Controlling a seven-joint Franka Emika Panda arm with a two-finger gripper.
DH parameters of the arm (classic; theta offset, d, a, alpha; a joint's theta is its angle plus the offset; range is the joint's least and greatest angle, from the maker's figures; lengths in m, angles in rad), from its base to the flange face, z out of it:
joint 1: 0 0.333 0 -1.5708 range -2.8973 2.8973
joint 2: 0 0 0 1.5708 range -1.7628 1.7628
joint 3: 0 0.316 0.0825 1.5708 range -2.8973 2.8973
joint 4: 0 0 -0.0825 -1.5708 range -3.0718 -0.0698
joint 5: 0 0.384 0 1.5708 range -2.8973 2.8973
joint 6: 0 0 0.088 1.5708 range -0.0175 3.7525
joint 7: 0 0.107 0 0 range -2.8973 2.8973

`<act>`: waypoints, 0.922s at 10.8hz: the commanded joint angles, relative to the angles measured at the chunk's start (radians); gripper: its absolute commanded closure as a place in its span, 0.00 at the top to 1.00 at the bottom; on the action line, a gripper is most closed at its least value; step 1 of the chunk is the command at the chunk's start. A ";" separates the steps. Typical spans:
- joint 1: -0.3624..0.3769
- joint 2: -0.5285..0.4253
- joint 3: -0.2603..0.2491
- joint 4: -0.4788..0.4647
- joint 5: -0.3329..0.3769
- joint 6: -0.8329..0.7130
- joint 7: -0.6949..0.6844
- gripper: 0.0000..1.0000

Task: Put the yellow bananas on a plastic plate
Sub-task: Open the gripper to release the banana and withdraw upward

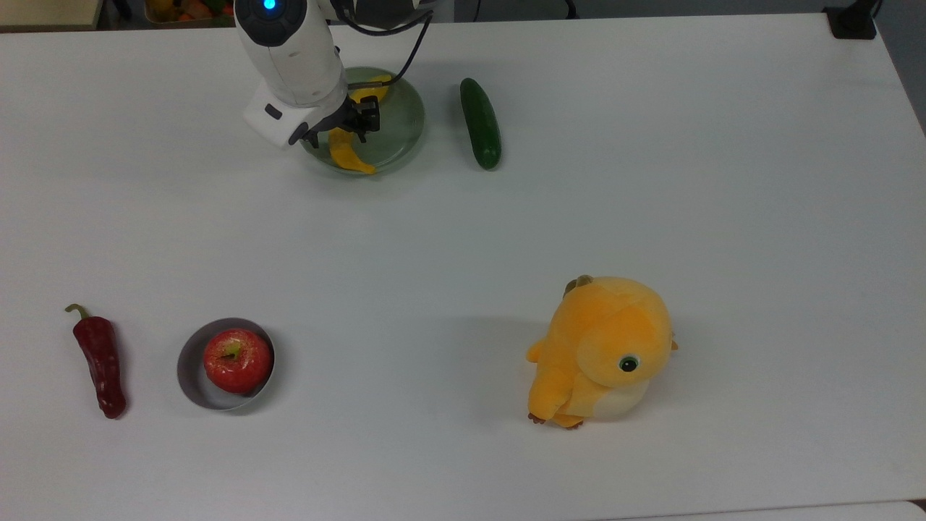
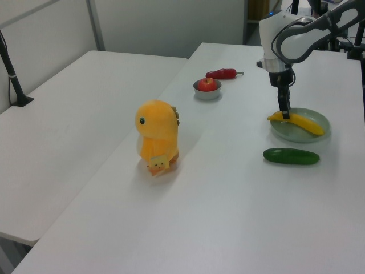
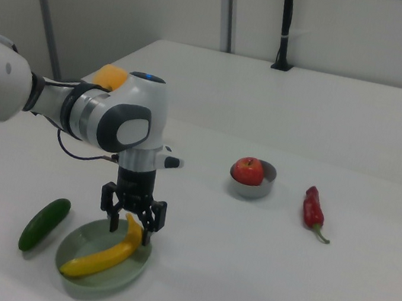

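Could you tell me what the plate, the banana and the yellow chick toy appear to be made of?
The plate looks like pale grey-green translucent plastic, smooth with a slight gloss and faint rings. The banana is evenly bright yellow and smooth with no marks, so probably a plastic replica, though real fruit cannot be ruled out. The chick toy looks like soft plush fabric: a matte, fuzzy surface with rounded stuffed shapes.
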 commanded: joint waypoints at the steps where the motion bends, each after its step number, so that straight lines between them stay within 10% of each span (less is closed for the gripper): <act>1: 0.011 -0.087 -0.009 -0.002 -0.004 -0.015 0.024 1.00; 7: 0.051 -0.161 -0.021 0.438 -0.002 -0.449 0.120 1.00; 10: 0.071 -0.195 -0.019 0.504 0.004 -0.495 0.130 1.00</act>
